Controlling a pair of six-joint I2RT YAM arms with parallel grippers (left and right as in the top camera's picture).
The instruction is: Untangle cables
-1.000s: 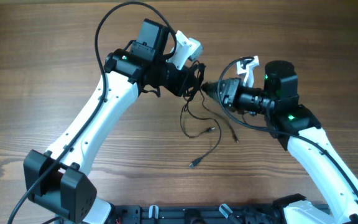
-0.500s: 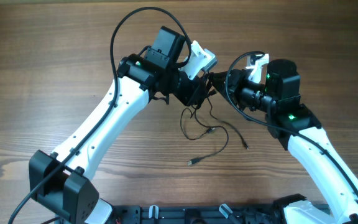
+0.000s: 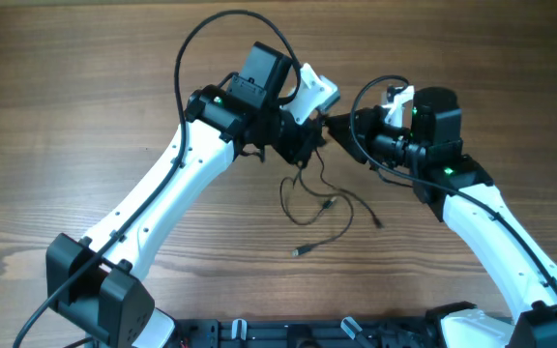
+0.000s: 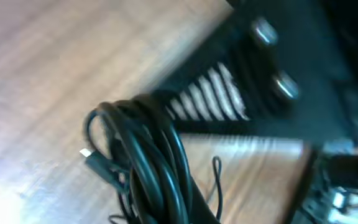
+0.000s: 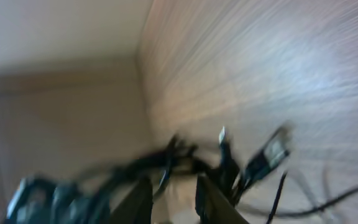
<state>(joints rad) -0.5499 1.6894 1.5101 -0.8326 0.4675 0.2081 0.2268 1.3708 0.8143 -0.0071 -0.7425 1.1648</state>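
The cables (image 3: 309, 193) are thin black cords. Part of them is a looped bundle (image 4: 151, 158) raised off the table in my left gripper (image 3: 307, 145), which is shut on it. Loose strands hang down to the wood, with plug ends at the front (image 3: 301, 252) and at the right (image 3: 379, 225). My right gripper (image 3: 333, 123) points left at the bundle, almost touching the left gripper. In the blurred right wrist view its fingers (image 5: 142, 202) stand a little apart, with the bundle and a plug (image 5: 272, 152) just beyond the tips.
Thick black arm cables arch over the left arm (image 3: 228, 17) and loop by the right wrist (image 3: 358, 104). A black rail (image 3: 307, 333) runs along the table's front edge. The right arm's dark body (image 4: 278, 81) fills the upper left wrist view.
My left gripper has carried the bundle right and toward the front, and is still moving. My right gripper moved slightly toward the back. The hanging strands and plug ends shifted right.
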